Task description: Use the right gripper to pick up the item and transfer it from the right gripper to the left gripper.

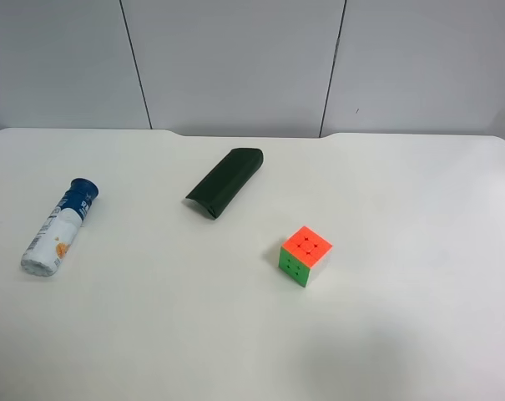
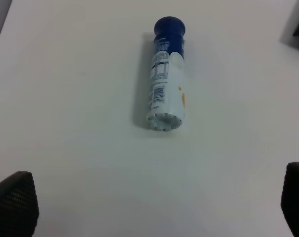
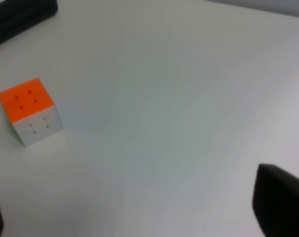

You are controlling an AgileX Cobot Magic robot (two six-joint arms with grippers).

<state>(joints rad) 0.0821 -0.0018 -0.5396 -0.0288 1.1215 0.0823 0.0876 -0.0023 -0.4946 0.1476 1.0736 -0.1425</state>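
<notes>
The item (image 1: 58, 230), a white bottle with a blue label and a dark blue cap, lies on its side near the left edge of the table in the exterior high view. Neither arm shows in that view. In the left wrist view the item (image 2: 166, 79) lies ahead of the left gripper (image 2: 154, 200), base toward the camera. That gripper's fingers (image 2: 13, 205) stand wide apart and open, clear of the bottle. The right gripper (image 3: 139, 210) is open too, its fingertips (image 3: 280, 202) at the frame's corners with bare table between them. The item is out of the right wrist view.
A dark green flat pouch (image 1: 225, 181) lies at the table's middle back. An orange-green puzzle cube (image 1: 305, 256) sits right of centre, and the right wrist view shows the cube (image 3: 30, 111) and a corner of the pouch (image 3: 21, 15). The white table (image 1: 402, 192) ends at a grey wall.
</notes>
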